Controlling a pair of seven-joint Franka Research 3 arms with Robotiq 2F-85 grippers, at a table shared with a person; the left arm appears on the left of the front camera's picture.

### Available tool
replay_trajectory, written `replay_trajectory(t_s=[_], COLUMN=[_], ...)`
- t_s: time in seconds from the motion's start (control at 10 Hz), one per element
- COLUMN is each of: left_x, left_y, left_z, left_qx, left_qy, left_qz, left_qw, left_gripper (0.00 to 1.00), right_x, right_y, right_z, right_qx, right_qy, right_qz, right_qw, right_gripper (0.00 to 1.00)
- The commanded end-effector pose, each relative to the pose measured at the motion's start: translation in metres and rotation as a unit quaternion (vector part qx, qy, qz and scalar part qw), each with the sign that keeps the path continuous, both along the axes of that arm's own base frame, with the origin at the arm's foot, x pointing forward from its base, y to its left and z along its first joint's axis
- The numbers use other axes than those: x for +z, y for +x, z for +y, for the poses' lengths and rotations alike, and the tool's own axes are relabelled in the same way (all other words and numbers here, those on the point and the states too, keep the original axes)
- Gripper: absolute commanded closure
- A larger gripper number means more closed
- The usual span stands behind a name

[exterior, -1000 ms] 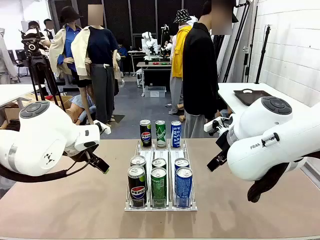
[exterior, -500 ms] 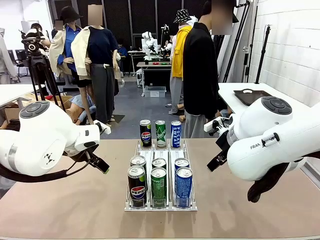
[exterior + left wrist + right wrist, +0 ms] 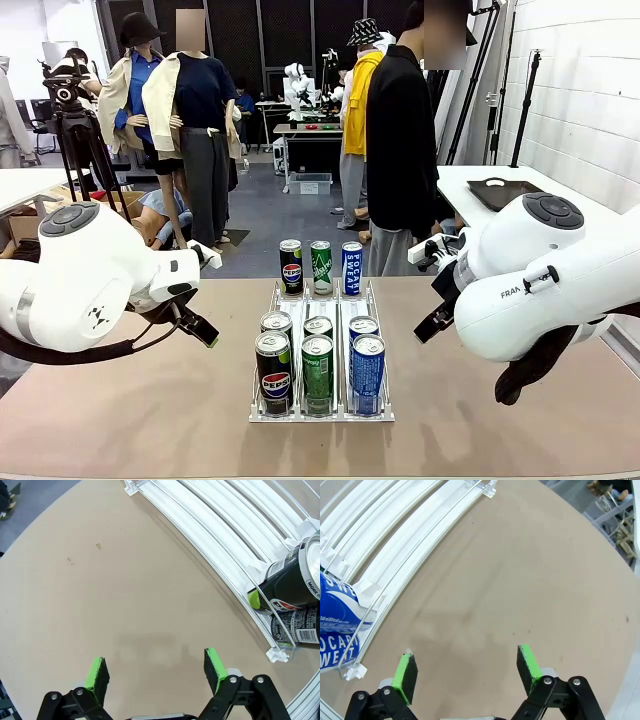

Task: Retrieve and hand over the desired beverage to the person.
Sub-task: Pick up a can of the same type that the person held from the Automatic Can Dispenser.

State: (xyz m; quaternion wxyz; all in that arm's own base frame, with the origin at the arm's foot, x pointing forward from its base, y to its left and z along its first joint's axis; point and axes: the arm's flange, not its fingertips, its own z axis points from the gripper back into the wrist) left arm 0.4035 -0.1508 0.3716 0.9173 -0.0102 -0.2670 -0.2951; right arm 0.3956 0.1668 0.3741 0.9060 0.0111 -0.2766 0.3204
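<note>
Front view: the person (image 3: 400, 150) stands at the worktop's (image 3: 150, 400) far edge, behind the rack (image 3: 320, 416) of cans (image 3: 318, 372). The left gripper (image 3: 156, 669) and right gripper (image 3: 466, 667) hang over bare worktop, jaws apart, holding nothing.

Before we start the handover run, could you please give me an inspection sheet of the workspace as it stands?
Surface: tan table, no spills seen.
Job's things: white three-lane rack with nine upright cans: Pepsi cans, green cans, Pocari Sweat cans; person at the far side.
Clutter: small flecks on the table.
Tools: left tool and right tool open, empty, over the table.
Cables: black cable under the left arm.
Surroundings: camera tripod, side table with dark tray.
</note>
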Motion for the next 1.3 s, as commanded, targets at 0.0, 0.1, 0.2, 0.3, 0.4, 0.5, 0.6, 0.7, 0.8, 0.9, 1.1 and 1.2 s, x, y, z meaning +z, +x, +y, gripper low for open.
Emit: replay_trajectory(t_s=[0.0,0.1,0.2,0.3,0.4,0.5,0.6,0.7,0.8,0.9,1.1,1.2], left_x=[0.0,0.0,0.0,0.0,0.008,0.023,0.039,0.053,0.069,0.08,0.109,0.127], left_y=[0.0,0.0,0.0,0.0,0.004,0.011,0.02,0.033,0.047,0.055,0.077,0.085], left_z=[0.0,0.0,0.0,0.0,0.004,0.005,0.006,0.012,0.019,0.024,0.037,0.047], left_qx=[0.0,0.0,0.0,0.0,-0.004,-0.009,-0.011,-0.014,-0.02,-0.025,-0.022,-0.044], left_qy=[0.0,0.0,0.0,0.0,-0.016,-0.026,-0.034,-0.047,-0.063,-0.08,-0.104,-0.154], left_qz=[0.0,0.0,0.0,0.0,0.005,0.008,0.015,0.019,0.041,0.069,0.124,0.154], left_qw=[1.0,1.0,1.0,1.0,1.0,1.0,0.999,0.999,0.997,0.994,0.987,0.975], left_gripper=[0.0,0.0,0.0,0.0,0.0,0.0,0.0,0.0,0.0,0.0,0.0,0.0], right_x=[0.0,0.0,0.0,0.0,0.0,0.015,0.031,0.046,0.065,0.077,0.11,0.126], right_y=[0.0,0.0,0.0,0.0,0.0,0.011,0.02,0.031,0.044,0.052,0.078,0.086], right_z=[0.0,0.0,0.0,0.0,0.0,0.003,0.008,0.012,0.016,0.017,0.017,0.01], right_qx=[0.0,0.0,0.0,0.0,0.0,-0.001,-0.005,-0.005,-0.006,0.002,-0.057,-0.04], right_qy=[0.0,0.0,0.0,0.0,0.0,0.012,0.012,0.012,0.014,0.018,0.047,0.101], right_qz=[0.0,0.0,0.0,0.0,0.0,-0.002,-0.002,-0.002,0.019,0.041,0.116,0.167], right_qw=[1.0,1.0,1.0,1.0,1.0,1.0,1.0,1.0,1.0,0.999,0.99,0.98], right_gripper=[0.0,0.0,0.0,0.0,0.0,0.0,0.0,0.0,0.0,0.0,0.0,0.0])
